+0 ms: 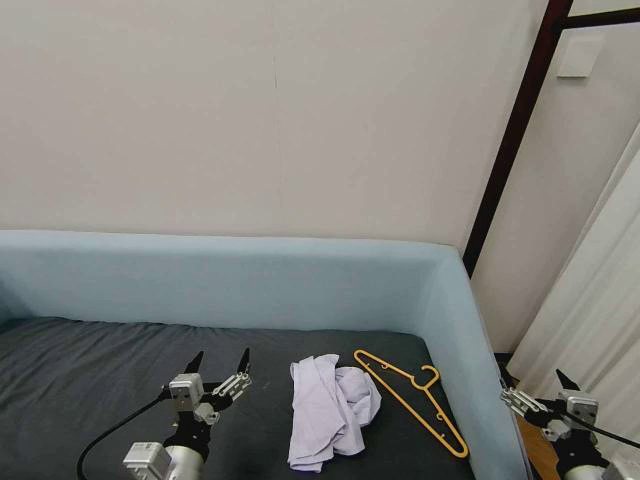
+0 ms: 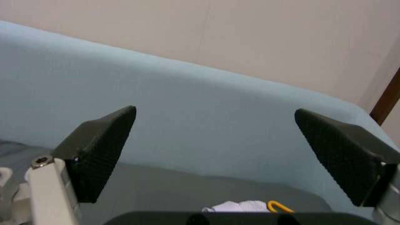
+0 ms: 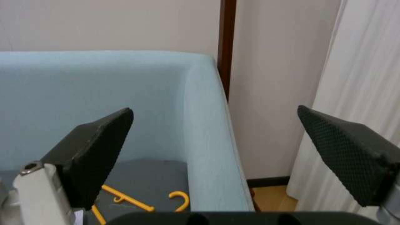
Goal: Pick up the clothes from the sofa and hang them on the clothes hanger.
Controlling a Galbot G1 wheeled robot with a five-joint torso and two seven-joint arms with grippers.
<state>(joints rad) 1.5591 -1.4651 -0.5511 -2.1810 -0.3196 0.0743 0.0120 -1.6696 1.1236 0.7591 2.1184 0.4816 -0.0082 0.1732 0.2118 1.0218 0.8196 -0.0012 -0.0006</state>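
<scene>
We see the clothes (image 1: 330, 412) — one pale, crumpled garment — lying on the dark grey seat (image 1: 80, 380) of the light blue sofa (image 1: 250, 280), toward its right end. Just beside them on the right the yellow hanger (image 1: 403, 396) lies flat on the seat, its hook turned toward the right armrest (image 1: 465, 340). One end of the hanger comes very close to the garment, though we cannot tell whether the two touch. The left gripper (image 1: 221, 362) hovers over the seat to the left of the clothes, apart from them, with its fingers (image 2: 100, 150) spread wide and holding nothing (in the left wrist view the backrest (image 2: 206, 117) shows between them, along with a scrap of the white garment and a bit of the hanger's yellow rounded end). The right gripper (image 1: 533, 384) hangs beyond the right armrest, outside the sofa and well apart from both garment and hanger; its fingers are likewise wide apart and empty. In the right wrist view we look along the armrest — the hanger's hook rests on the seat inside it, and a strip of wooden floor (image 3: 275, 199) lies outside it. Behind the sofa stands a plain wall (image 1: 250, 120), and to the right a dark wooden post (image 1: 515, 130) and a white curtain (image 1: 600, 330).
</scene>
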